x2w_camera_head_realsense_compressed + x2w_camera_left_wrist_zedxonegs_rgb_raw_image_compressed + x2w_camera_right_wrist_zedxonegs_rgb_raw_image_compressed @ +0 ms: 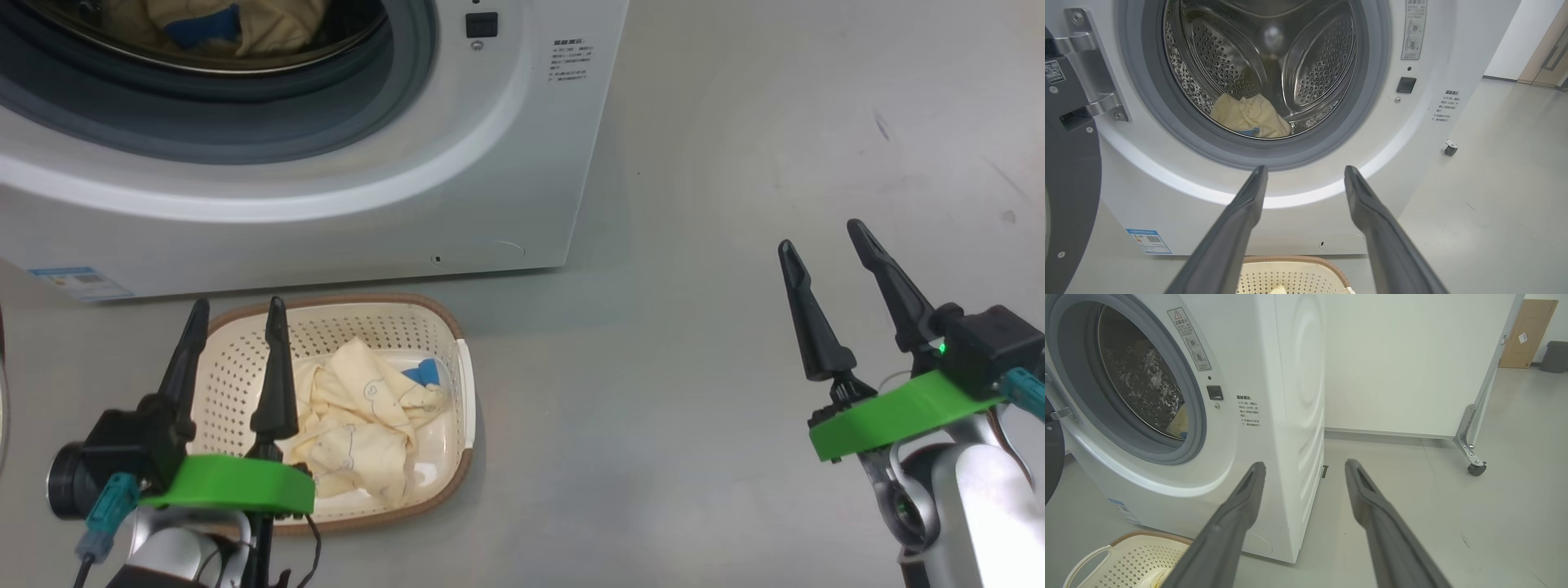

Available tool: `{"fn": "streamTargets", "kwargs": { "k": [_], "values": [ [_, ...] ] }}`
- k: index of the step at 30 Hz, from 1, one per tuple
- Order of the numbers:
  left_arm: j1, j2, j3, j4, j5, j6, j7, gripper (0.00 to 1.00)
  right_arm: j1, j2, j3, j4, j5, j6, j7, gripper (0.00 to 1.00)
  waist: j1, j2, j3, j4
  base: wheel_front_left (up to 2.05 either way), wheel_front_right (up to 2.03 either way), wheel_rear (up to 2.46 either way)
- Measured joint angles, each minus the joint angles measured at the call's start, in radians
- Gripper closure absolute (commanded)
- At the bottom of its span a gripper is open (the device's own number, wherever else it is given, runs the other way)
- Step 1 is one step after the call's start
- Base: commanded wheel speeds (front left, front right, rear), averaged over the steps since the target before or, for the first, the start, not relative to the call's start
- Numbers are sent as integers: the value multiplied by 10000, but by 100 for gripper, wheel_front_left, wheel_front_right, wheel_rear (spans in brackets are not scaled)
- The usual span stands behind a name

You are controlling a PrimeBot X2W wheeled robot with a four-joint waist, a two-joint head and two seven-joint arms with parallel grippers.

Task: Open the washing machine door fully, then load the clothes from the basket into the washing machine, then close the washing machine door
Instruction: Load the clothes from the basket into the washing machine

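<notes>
The white washing machine (343, 204) stands with its black door (1067, 171) swung open to the left. One cream-yellow garment with a blue patch (1249, 116) lies in the steel drum (1290, 53). More cream clothes (363, 416) lie in the cream basket (457, 351) on the floor in front of the machine. My left gripper (237, 314) hovers open over the basket's left side, holding nothing. My right gripper (820, 237) is open and empty over bare floor, far right of the basket.
Grey floor (735, 327) spreads to the right of the machine. A white wheeled partition (1412, 363) stands behind, with a caster (1476, 468) on the floor. A brown door (1527, 330) and a grey bin (1553, 355) are far back.
</notes>
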Motion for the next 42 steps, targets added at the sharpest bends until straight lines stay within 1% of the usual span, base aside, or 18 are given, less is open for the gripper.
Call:
{"fn": "streamTargets", "kwargs": {
  "k": [17, 42],
  "values": [
    [76, -148, -405, 157, 8, 0, 2, 0, 404, 2, -56, -224, -65, 0, 244, 0, 0, 0, -581, 128, 0, 0, 0],
    [1298, -113, -516, -293, -44, 0, 180, 0, 1632, 79, -324, -825, -144, 0, 686, 0, 1, 0, -1857, 549, 0, 0, 0]
  ]
}}
